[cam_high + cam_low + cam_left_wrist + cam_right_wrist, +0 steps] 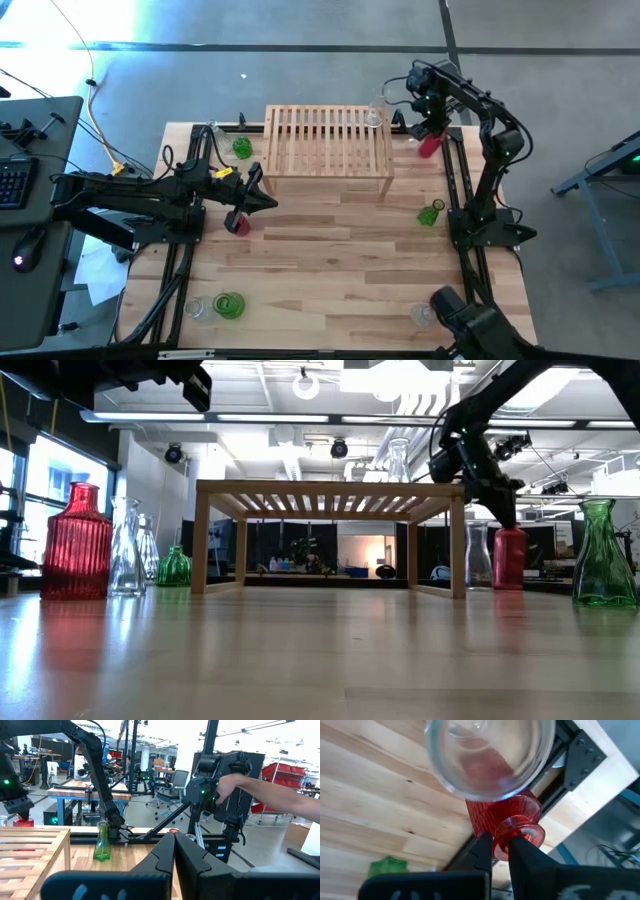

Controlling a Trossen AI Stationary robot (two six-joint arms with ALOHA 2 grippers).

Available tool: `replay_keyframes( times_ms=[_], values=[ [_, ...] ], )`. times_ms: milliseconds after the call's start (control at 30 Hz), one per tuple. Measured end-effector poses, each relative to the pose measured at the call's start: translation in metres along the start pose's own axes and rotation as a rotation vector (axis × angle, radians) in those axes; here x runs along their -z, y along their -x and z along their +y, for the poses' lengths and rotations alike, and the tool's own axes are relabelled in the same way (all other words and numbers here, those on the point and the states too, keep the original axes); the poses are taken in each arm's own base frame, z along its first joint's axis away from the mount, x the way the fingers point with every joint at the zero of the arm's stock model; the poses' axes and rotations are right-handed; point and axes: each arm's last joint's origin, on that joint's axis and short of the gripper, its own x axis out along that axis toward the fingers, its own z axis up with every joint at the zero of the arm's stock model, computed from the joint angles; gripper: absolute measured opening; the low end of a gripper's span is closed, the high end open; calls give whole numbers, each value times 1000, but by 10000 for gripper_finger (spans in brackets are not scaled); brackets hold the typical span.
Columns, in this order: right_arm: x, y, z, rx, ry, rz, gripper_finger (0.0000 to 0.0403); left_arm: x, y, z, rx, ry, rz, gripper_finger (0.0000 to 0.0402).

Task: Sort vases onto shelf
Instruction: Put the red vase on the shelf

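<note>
One red vase's (507, 822) neck sits pinched inside the right end effector (501, 845).

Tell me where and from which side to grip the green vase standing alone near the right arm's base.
Grip the green vase by its narrow neck, coming straight down from above. It stands upright, with a wide base tapering to a slim neck below a flared lip, so a gripper closed under that lip likely holds. Nothing stands close around it.

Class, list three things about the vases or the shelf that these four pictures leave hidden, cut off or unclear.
1. Right wrist view: the red vase body is partly hidden by a clear vase.
2. Low view: the held red vase's neck is hidden by the gripper.
3. Left wrist view: the shelf shows only one corner.
</note>
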Motion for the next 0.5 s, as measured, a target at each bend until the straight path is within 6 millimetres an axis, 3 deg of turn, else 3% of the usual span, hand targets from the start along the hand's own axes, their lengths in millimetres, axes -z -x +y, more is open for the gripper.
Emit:
replay_keyframes(
  times_ms=[500],
  values=[
    [19,27,36,-57,24,-98,7,0,0,0,0,-1,1,5]
  ],
)
